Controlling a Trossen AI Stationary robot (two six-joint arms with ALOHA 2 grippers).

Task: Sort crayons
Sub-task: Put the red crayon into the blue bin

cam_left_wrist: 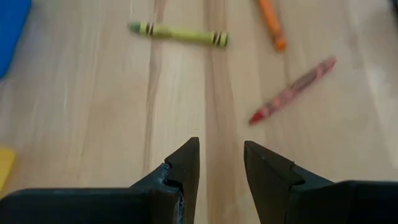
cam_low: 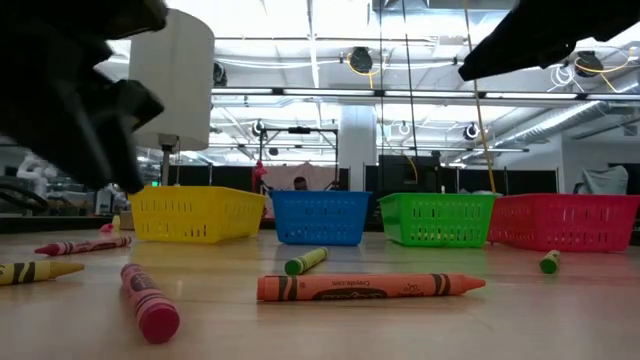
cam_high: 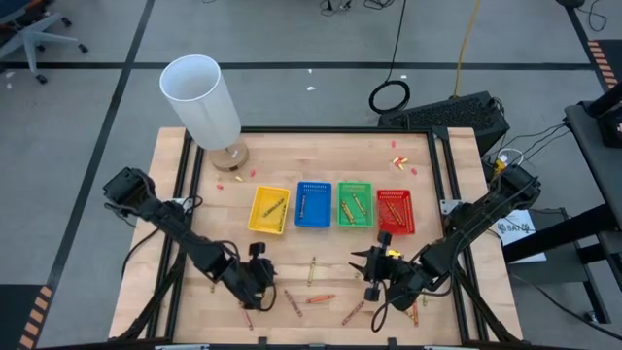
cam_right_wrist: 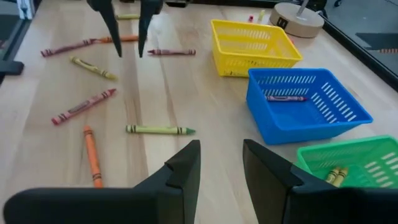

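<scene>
Both grippers are hovering over the table's near edge, left gripper (cam_left_wrist: pixel 221 163) and right gripper (cam_right_wrist: pixel 221 163) each parted and empty. Loose crayons (cam_high: pixel 322 298) are lying flat between them, pointing various ways; an orange one (cam_low: pixel 370 287) is lying crosswise. Beyond, four trays (cam_high: pixel 268 209) are holding others.

Beyond the left gripper (cam_left_wrist: pixel 221 163), the orange crayon (cam_left_wrist: pixel 272 23) runs off the picture's edge, and the red crayon (cam_left_wrist: pixel 292 90) beside it is blurred, its label unreadable. Ahead of the right gripper (cam_right_wrist: pixel 221 163), the green tray (cam_right_wrist: pixel 348 163) is cut off, its crayons (cam_right_wrist: pixel 336 176) partly hidden.
</scene>
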